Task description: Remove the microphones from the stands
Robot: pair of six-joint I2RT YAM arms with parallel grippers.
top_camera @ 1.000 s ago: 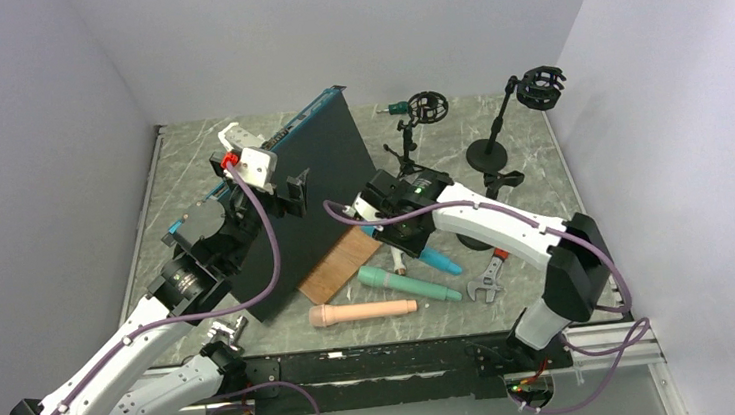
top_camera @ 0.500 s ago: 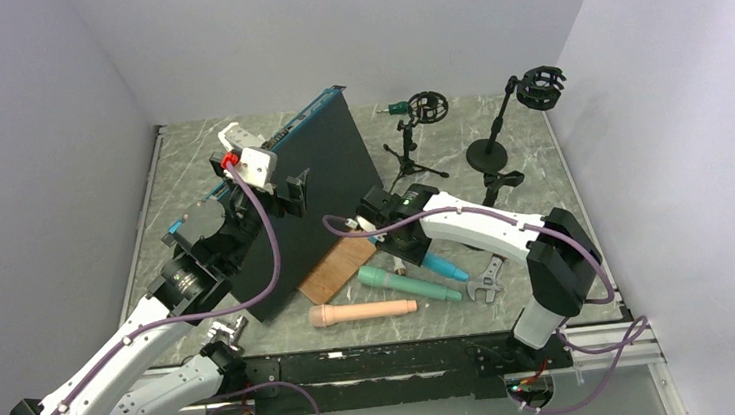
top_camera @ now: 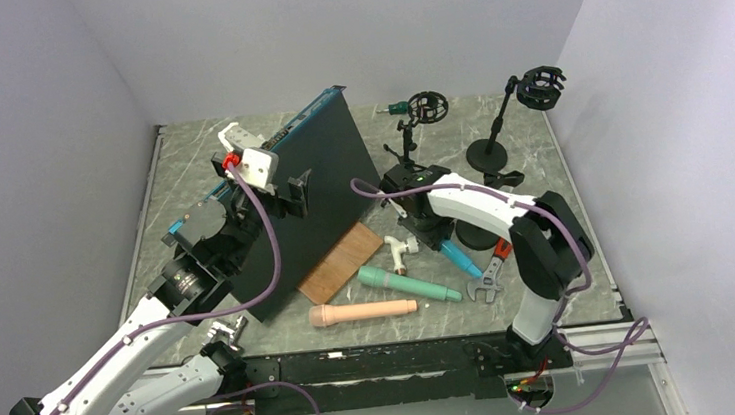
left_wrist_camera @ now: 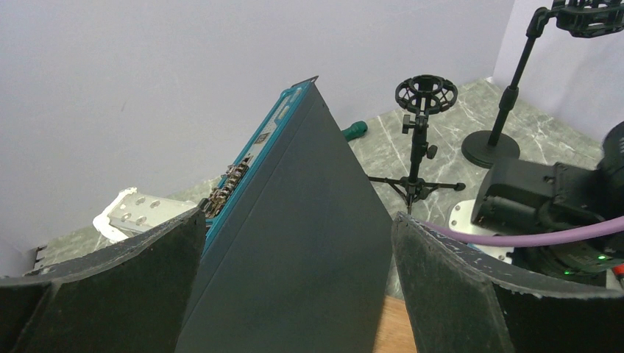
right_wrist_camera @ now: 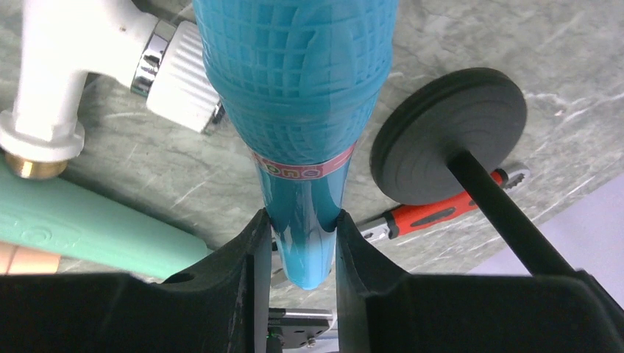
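Marble tabletop [right_wrist_camera: 456, 29] lies under right end effector [right_wrist_camera: 300, 228] clamping blue microphone [right_wrist_camera: 294, 73].

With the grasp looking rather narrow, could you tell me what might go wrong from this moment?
1. The right gripper pinches only the glossy, tapering tail of the blue textured microphone, so it could slip out or swing.
2. The white plastic tap fitting and the round black stand base lie close by the microphone, so lowering it carelessly may knock them.
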